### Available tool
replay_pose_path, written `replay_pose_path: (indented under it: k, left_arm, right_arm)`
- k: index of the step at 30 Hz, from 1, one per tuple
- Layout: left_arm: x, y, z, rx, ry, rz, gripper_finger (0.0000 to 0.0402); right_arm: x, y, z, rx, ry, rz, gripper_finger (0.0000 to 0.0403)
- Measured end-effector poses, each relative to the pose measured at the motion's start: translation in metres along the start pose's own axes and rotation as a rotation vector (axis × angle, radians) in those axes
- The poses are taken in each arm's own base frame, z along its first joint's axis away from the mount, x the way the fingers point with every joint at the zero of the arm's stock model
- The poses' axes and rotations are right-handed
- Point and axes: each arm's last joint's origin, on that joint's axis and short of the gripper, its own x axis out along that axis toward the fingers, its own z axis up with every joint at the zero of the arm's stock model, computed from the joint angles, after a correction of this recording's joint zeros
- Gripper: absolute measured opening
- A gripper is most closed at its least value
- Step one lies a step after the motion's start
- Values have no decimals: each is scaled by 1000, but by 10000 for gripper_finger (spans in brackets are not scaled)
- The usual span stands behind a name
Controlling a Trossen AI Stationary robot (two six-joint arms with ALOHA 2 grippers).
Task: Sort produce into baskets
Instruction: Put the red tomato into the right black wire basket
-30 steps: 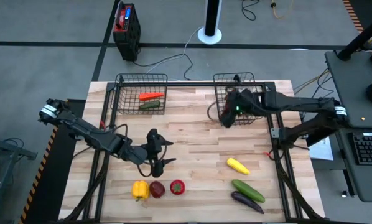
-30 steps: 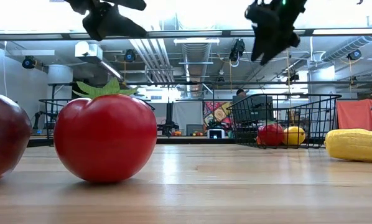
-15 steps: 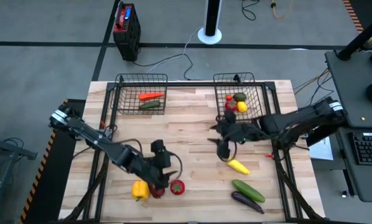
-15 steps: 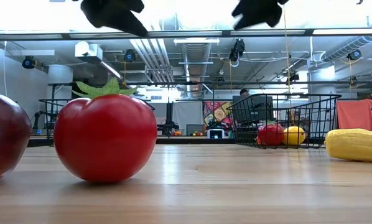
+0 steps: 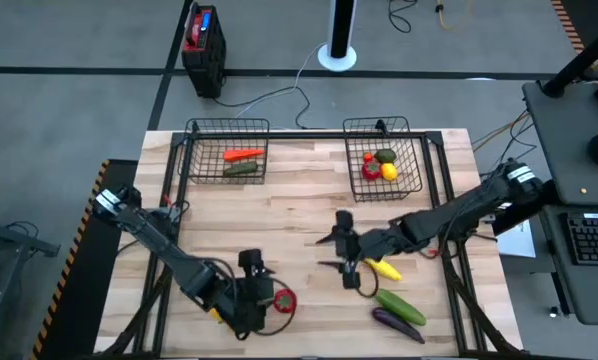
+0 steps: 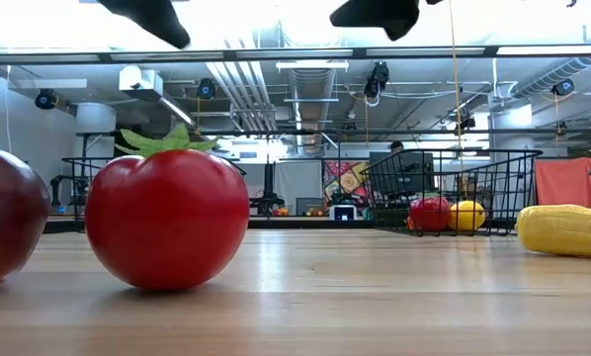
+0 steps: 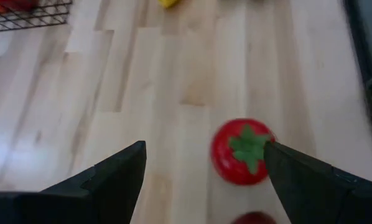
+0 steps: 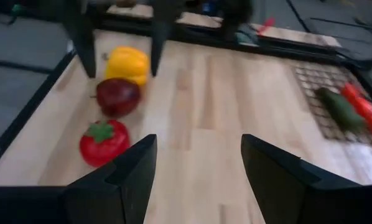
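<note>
Left claw [image 7: 201,171] agape | glossy round tomato [image 7: 241,151] | wood-plank table [image 7: 148,87]

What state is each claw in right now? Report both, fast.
Left claw: open, empty, over the red tomato.
Right claw: open, empty, above the bare table.
</note>
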Motion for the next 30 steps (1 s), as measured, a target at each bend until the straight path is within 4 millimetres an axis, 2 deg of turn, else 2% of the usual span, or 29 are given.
replay_pose_path:
  k: [9, 16, 21, 26, 30]
  left_arm:
    - [-11, -19, -17, -9, -4, -39, 296]
    - [-22, -20, -27, 54, 26, -22, 279]
    - [-32, -11, -34, 27, 105, 44, 274]
    - [-36, -12, -37, 5, 107, 64, 274]
    - [-36, -11, -37, 9, 86, 82, 274]
  right_arm:
    - [48, 38, -21, -56, -67, 73, 224]
    - [80, 50, -47, 24, -50, 77, 224]
    - [88, 54, -55, 87, -23, 79, 224]
    - [90, 59, -48, 89, -36, 91, 226]
    - [91, 63, -43, 104, -30, 106, 257]
